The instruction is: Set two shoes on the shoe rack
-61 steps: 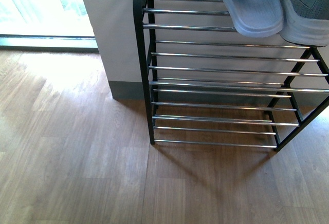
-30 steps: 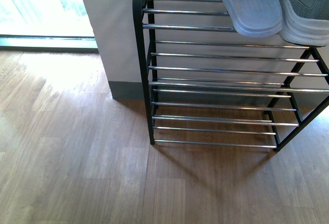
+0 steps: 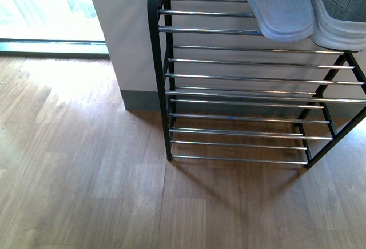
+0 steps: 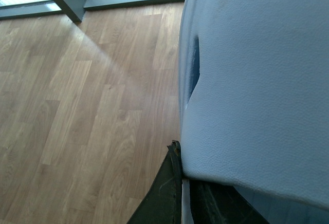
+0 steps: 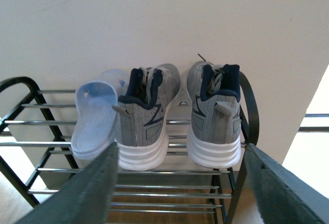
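Standing side by side on shoe rack (image 5: 20,88) top tier, heels outward: two shoes (image 5: 146,118), beside blue slipper (image 5: 95,121). Right gripper (image 5: 180,183) half open, empty. Left gripper: shut.

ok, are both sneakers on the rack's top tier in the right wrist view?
Yes, both grey sneakers stand upright, heels toward the camera, on the shoe rack's top bars beside a pale blue slipper.

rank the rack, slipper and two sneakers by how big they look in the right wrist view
1. rack, spans the frame
2. left sneaker and right sneaker, look alike, not ranked
3. slipper, slightly smaller, though partly hidden behind the left sneaker
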### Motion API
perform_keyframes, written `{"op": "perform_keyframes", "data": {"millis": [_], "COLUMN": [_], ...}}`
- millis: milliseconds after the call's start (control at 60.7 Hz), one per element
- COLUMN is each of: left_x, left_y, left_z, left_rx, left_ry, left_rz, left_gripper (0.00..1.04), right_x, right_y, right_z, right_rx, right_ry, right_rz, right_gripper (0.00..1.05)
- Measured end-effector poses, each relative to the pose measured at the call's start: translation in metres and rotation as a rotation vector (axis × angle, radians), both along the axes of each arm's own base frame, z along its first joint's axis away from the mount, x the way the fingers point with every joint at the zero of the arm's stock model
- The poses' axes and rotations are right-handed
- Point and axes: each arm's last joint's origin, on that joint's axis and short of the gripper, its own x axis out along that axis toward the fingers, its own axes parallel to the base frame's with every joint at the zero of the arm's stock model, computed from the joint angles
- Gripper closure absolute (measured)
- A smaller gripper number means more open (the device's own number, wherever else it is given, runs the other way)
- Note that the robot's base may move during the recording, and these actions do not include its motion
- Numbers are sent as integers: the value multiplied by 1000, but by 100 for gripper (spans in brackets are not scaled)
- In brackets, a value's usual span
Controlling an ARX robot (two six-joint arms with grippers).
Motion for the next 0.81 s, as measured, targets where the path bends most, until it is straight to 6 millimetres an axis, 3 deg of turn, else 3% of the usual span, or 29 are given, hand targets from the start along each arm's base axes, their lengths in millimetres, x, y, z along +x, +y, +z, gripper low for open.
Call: {"op": "perform_keyframes", "data": {"millis": [231, 807], "left_x": [0, 0], "left_y": [0, 0], "left_z": [0, 0], "left_rx": [-1, 0], "left_ry": [0, 0], "left_rz": [0, 1], "left_gripper": [103, 103], "right_x": [-18, -41], "right_y": [15, 15], "right_z": [-12, -21], "right_rx": [-20, -19], "right_ry": [0, -30], "right_rz": [9, 1], "right_gripper": [103, 103]}}
